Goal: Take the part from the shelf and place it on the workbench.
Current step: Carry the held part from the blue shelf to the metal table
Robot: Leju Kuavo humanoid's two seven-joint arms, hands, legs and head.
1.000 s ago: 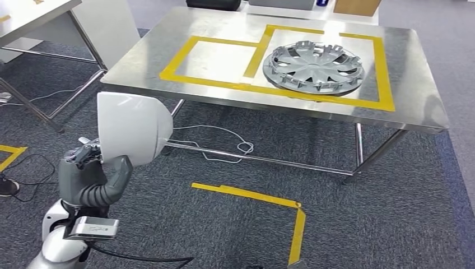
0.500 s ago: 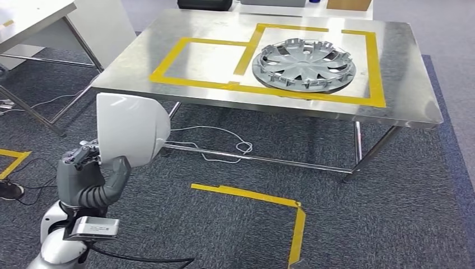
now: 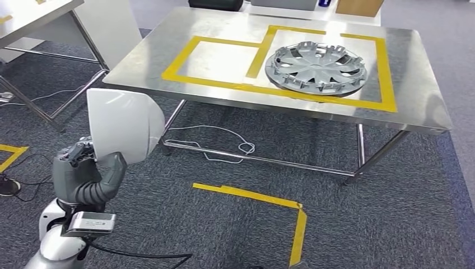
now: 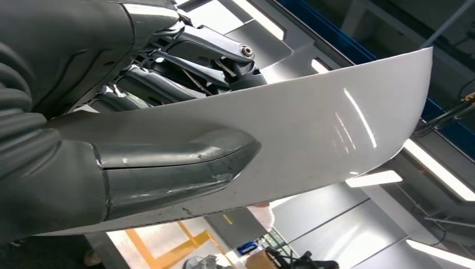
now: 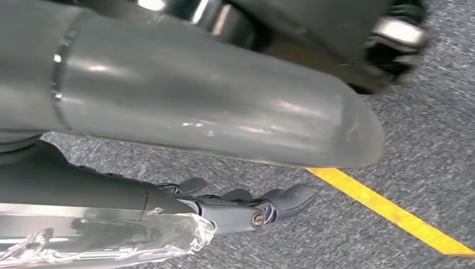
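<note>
Down at the lower left of the head view, the left hand [image 3: 84,174] has the white part [image 3: 120,131] clamped and stood up on edge, broad glossy face turned toward the camera. That upright carry looks deliberate: a thin curved panel like this would likely flop or slip if held flat from one end, so the grip is at its lower edge with the bulk rising above the hand. Over on the left wrist view the reason is plain to read: the thick grey thumb [image 4: 168,159] presses on one face of the white part [image 4: 336,123] while the darker fingers [image 4: 207,47] back it from the other side, a pinch across the sheet. So those fingers are closed on the part, holding it.

Ahead stands the steel worktop [image 3: 425,101], and the part is well short of it, out over the carpet [image 3: 224,235], not yet above the steel. Yellow tape marks two bays on top. The right-hand bay already carries a silver wheel cover [image 3: 316,67]; the left yellow-taped bay [image 3: 215,59] lies bare, and I'd judge that is where this panel is meant to land. More yellow tape [image 3: 255,196] angles across the floor, perhaps a standing mark for the robot.

The right hand [image 5: 246,207] hangs down by the floor, its fingers curled loosely with nothing in them, staying out of the way.
</note>
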